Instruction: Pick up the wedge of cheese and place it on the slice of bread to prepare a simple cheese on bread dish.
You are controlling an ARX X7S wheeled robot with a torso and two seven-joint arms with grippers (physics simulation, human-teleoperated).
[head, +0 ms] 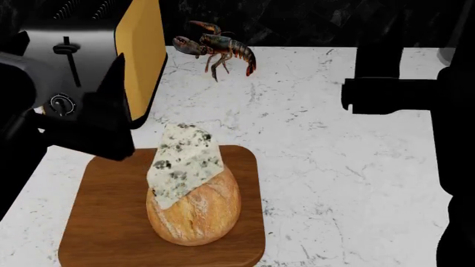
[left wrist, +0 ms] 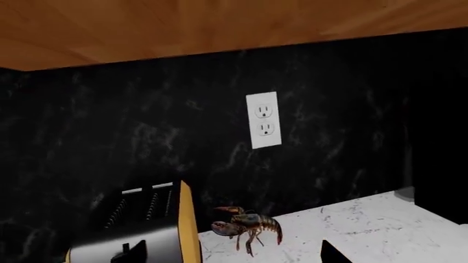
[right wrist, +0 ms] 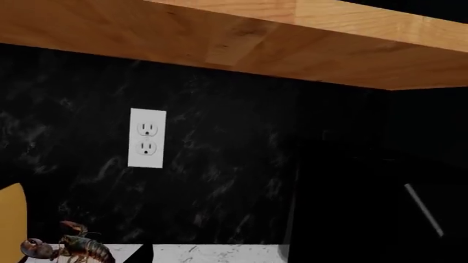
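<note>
In the head view the wedge of cheese (head: pixel 183 161), pale and speckled with dark mould, lies on top of the golden-brown crusty loaf (head: pixel 200 214). The loaf sits on a brown wooden cutting board (head: pixel 97 222). My left gripper (head: pixel 111 114) hangs above the board's far left corner, apart from the cheese, open and empty. In the left wrist view its dark fingertips (left wrist: pixel 332 255) stand wide apart. My right gripper (head: pixel 379 86) is raised over the counter at the right, far from the bread, open and empty. Neither wrist view shows the cheese or the loaf.
A silver toaster (head: pixel 67 50) with a yellow side panel (head: pixel 141 50) stands at the back left. A lobster (head: pixel 219 50) lies on the white marble counter (head: pixel 334 167) by the black backsplash. A wall outlet (left wrist: pixel 263 120) and wooden cabinet underside (left wrist: pixel 183 27) are above.
</note>
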